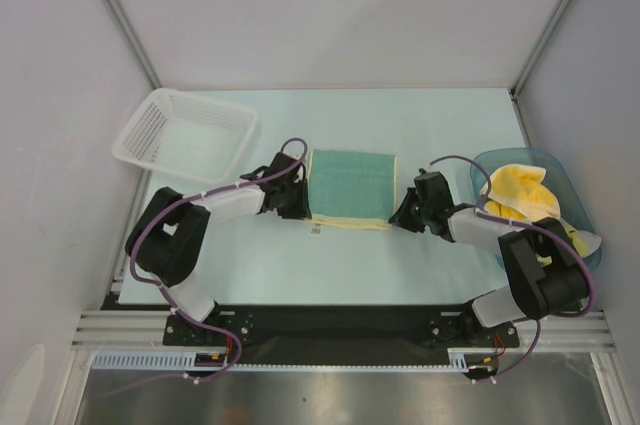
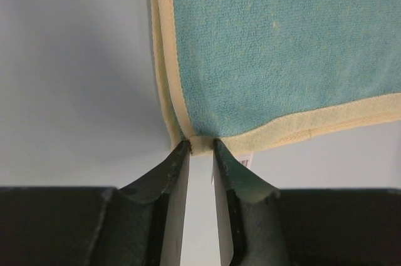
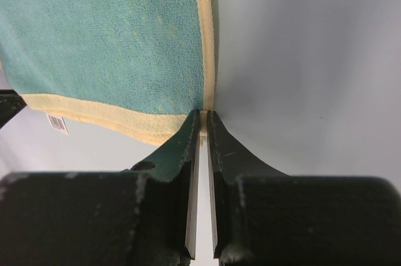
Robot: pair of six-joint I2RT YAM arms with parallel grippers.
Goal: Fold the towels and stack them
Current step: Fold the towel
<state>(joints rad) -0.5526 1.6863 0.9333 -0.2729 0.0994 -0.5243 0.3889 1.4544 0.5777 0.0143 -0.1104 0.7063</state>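
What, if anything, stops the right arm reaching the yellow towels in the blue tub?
Probably nothing solid: the blue tub sits open-topped beside that arm, with the yellow towels heaped to its rim. But the right gripper is shut on the teal towel corner and must let go first.

Claw: my claw [image 3: 202, 119] is pinched nearly closed, a thin slit between the fingers [image 3: 178, 150].
Hold: my tips nip the yellow trim at a corner of the teal towel [image 3: 106, 34].
Tag: a white barcode label [image 3: 57, 123] pokes out under the towel's hem, far left.
Ground: pale table [image 3: 301, 59].
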